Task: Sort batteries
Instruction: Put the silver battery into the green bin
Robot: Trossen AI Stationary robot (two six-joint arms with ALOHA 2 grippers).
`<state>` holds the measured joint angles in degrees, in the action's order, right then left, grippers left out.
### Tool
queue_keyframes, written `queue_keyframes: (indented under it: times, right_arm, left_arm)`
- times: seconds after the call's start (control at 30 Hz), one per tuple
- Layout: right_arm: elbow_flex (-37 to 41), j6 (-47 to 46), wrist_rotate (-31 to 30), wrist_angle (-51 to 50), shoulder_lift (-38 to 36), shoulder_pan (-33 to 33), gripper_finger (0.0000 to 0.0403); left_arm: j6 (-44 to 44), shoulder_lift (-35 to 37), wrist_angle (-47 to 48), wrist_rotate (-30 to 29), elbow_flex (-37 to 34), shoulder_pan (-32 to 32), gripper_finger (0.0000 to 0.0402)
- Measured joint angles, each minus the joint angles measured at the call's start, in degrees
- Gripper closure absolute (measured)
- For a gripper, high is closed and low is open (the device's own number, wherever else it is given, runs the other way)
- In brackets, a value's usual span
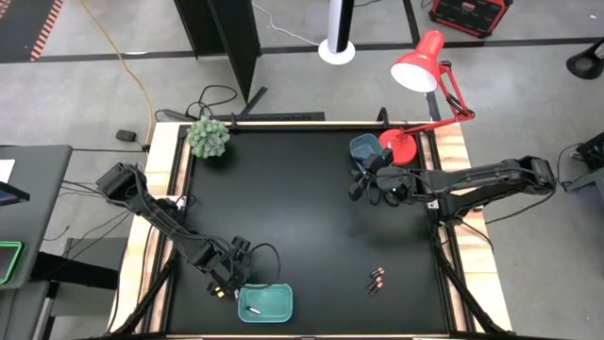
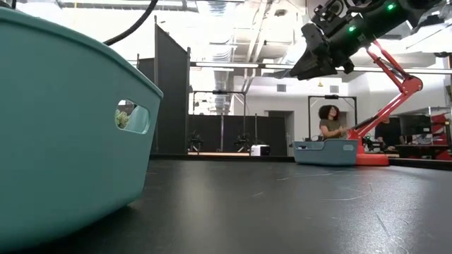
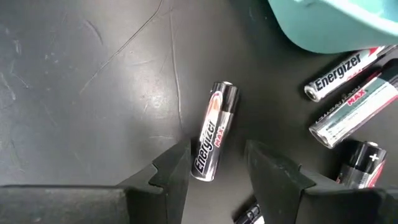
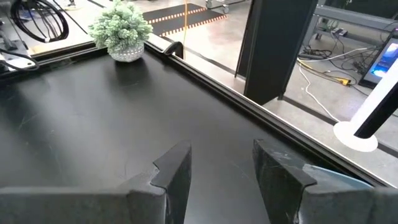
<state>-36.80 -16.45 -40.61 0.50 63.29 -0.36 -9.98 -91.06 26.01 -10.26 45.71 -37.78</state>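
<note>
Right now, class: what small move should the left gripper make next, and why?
Probably lower the left gripper and close on the dark battery. Its open fingers straddle the battery's near end, which lies on the table beside the teal tray, not yet grasped.

Overhead, table-level, 2 wrist cams.

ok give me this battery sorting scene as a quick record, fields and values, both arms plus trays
left gripper: open, low over a battery lying on the black table, beside the teal tray
other batteries: several lie close by; a few more lie apart near the table's right side
right gripper: open, empty, raised near the blue tray
teal tray contents: one whitish battery
background: red lamp, small plant
</note>
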Motion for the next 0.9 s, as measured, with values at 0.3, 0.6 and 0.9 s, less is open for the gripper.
queue_keyframes:
  times: [0.3,0.6,0.9]
  right_arm:
    - [0.00,-0.60,-0.01,-0.01,0.02,0.67,0.0220]
    - [0.00,-0.59,0.00,0.01,0.02,2.01,0.0221]
    - [0.00,-0.11,0.01,0.02,0.02,4.22,0.0221]
  left_arm:
    - [-0.31,-0.72,-0.23,2.33,0.02,3.01,0.0278]
    - [0.93,-0.81,-0.24,2.71,-0.02,4.65,0.0359]
    - [1.86,0.60,0.15,2.41,-0.19,4.74,0.0359]
